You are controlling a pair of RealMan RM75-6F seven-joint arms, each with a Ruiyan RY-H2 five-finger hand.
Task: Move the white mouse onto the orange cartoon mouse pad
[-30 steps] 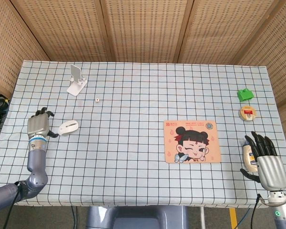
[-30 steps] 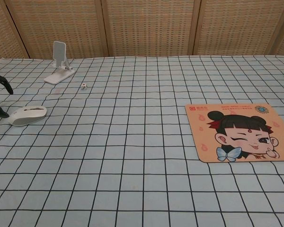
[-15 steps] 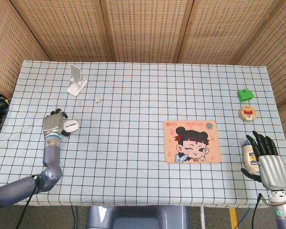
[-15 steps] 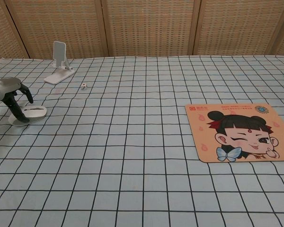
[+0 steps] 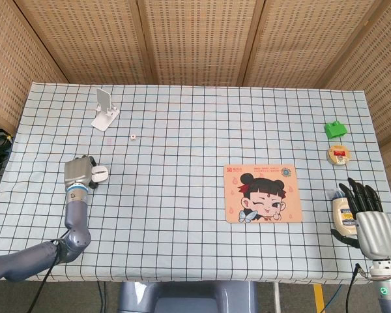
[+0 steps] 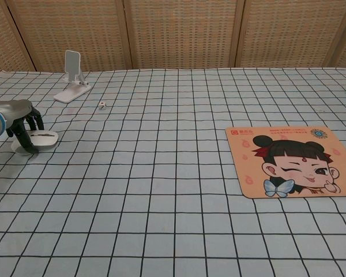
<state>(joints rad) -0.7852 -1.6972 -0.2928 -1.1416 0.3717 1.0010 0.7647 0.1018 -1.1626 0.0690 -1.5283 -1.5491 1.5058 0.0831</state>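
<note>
I have the left hand [image 5: 79, 171] draped over the white mouse [image 5: 98, 174] at the left-middle of the head frame, fingers curled down around its rear half. I judge the grasp as closing but not proven: the mouse sits flat on the bench [image 5: 182, 130], so I cannot tell whether it is truly held or only touched.

The relation that matters is the long run to the right. The orange cartoon mouse pad [image 5: 262, 193] lies right of centre and slightly lower in the frame, well apart from the mouse. The mouse's long axis runs roughly left to right, its free nose poking out toward the pad from under my fingers. The left hand is plainly the one for this; the right hand [image 5: 370, 222], fingers spread and holding nothing, stands at the lower right just beside a small bottle [image 5: 341, 215].

The chest view gives what the head view hides: dark fingers [image 6: 24, 133] wrapping the mouse's side, with its pale body showing beneath. The head view alone shows the right hand.
</note>
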